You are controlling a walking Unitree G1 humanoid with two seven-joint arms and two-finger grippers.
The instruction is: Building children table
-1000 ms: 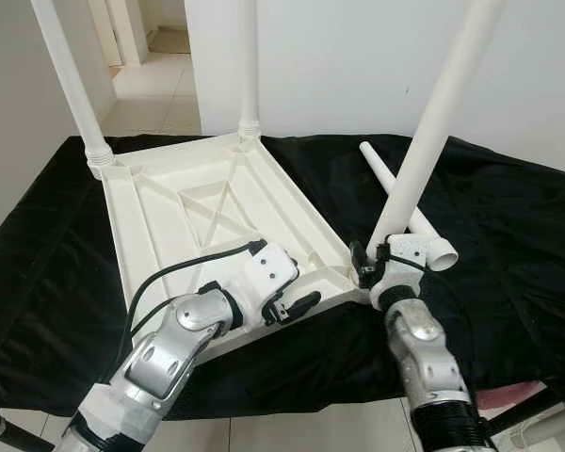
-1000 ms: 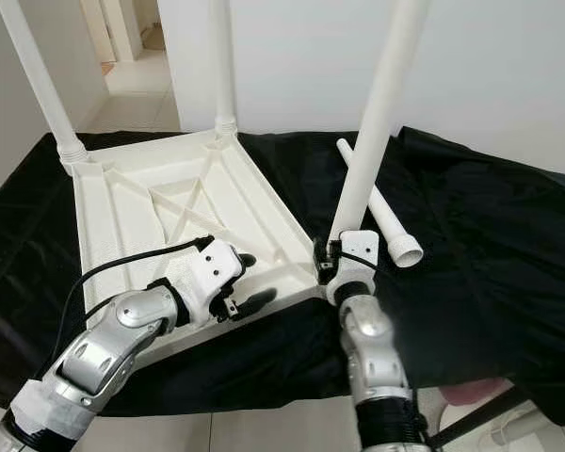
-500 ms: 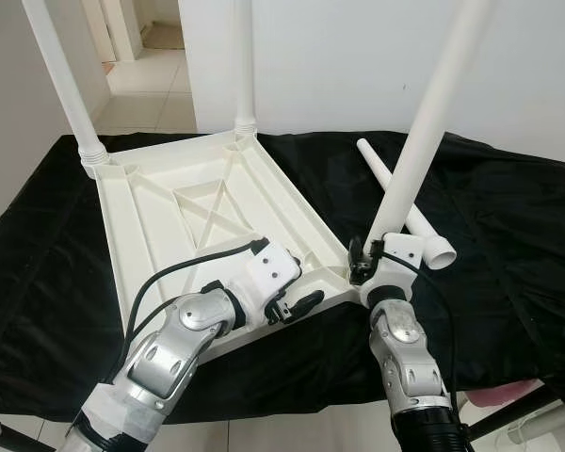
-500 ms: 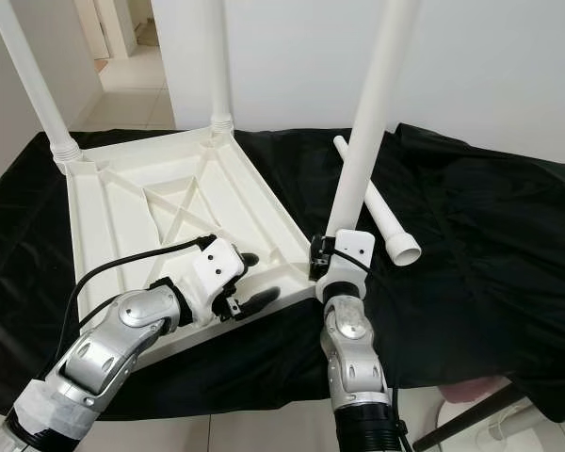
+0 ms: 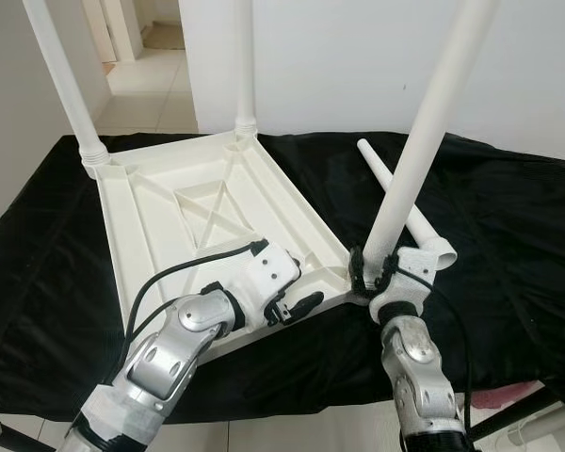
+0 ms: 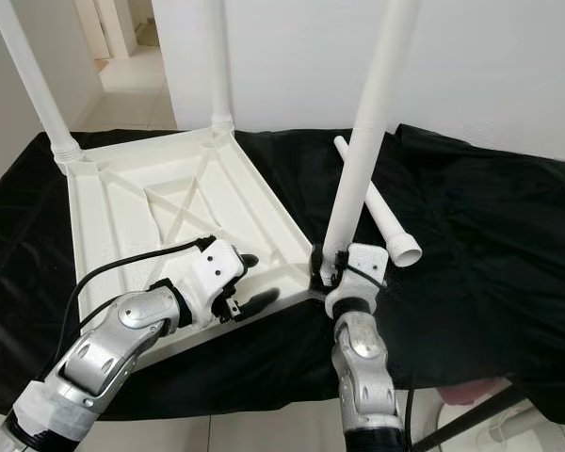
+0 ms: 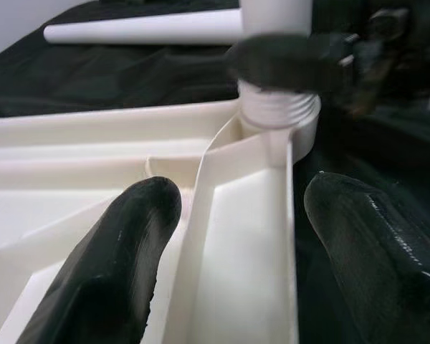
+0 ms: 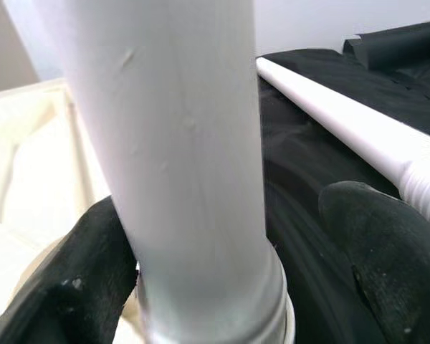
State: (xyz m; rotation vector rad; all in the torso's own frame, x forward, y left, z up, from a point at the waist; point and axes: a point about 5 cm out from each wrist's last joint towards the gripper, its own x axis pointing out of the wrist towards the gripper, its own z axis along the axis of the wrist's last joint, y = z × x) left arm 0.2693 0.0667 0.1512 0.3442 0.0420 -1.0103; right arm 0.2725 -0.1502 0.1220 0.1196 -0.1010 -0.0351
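- Black cloth (image 5: 508, 235) covers the work surface before a white wall, and the upside-down white tabletop (image 5: 207, 217) lies on it with two legs already standing in its far corners.
- Third leg (image 5: 424, 141) leans in the near right corner socket (image 7: 279, 118); its tilt suggests the thread could cross and jam if turned as it stands.
- Spare leg (image 6: 377, 202) lies loose on the cloth just behind; a swing of the arm may roll it away.
- Left gripper (image 5: 292, 301) straddles the tabletop's near rim, fingers (image 7: 129, 251) spread and not clamped, so the top may slide.
- Right gripper (image 5: 377, 273) sits at the leg's base, one finger (image 8: 72, 287) touching, the other apart: a loose hold that may slip.
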